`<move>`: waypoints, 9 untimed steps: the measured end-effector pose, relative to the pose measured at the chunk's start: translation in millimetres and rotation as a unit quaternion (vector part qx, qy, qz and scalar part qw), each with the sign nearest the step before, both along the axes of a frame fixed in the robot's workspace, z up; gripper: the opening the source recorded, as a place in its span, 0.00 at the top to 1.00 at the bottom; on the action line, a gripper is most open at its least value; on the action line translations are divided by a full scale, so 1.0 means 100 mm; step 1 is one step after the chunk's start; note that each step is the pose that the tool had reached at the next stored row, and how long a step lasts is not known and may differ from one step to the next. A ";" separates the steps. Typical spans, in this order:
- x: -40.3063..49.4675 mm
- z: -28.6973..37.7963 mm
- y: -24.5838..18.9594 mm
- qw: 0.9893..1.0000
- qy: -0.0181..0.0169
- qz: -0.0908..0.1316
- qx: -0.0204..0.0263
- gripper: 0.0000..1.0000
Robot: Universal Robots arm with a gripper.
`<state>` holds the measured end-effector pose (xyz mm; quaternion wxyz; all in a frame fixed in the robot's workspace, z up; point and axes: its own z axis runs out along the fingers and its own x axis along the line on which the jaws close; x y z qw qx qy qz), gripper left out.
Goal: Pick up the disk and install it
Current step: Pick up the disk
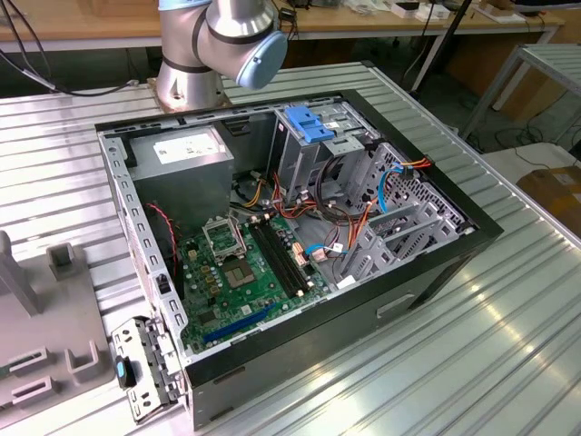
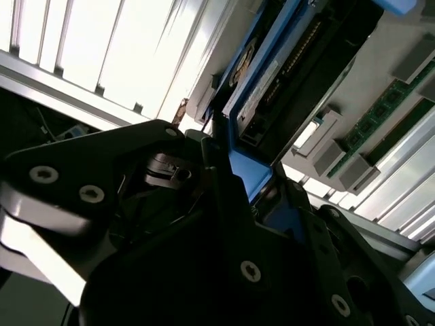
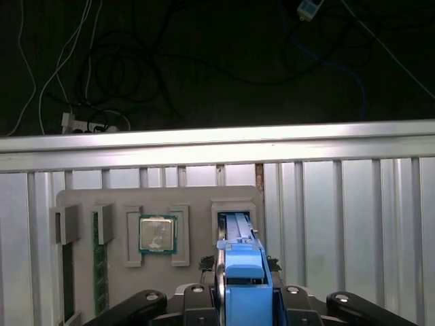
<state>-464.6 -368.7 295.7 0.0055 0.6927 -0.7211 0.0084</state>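
Up close, in the first wrist view, the disk stands on edge between the gripper's black fingers. They close in against both sides of its blue plastic frame and hold it. The disk's far end reaches the slot at one end of the grey tray; whether it sits in that slot or hangs just above it cannot be told. On the same tray, a processor chip lies in the pocket beside the slot. A green memory stick lies further along, towards the tray's other end.

The second wrist view shows more of the disk's side. The blue frame edges a dark metal body that carries a pale label strip, and the frame's near end runs into the gripper's black body.

The exterior view takes in the wider bench. The tray lies at that view's left, on the ribbed metal table. To the exterior view's right of the tray is the open computer case. Inside it, going from the tray outwards, are a grey power supply, a green motherboard and a blue bracket on the drive cage. The arm rises behind the case.
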 end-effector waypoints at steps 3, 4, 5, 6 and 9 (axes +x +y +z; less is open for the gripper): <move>0.001 -0.001 0.000 1.000 0.000 0.000 -0.001 0.63; 0.002 -0.001 0.000 1.000 0.000 0.000 -0.001 0.63; 0.001 -0.002 0.000 1.000 0.000 0.000 -0.001 0.63; 0.001 -0.003 0.000 1.000 0.000 0.009 -0.001 0.63; 0.001 -0.005 0.000 1.000 0.000 0.006 -0.001 0.63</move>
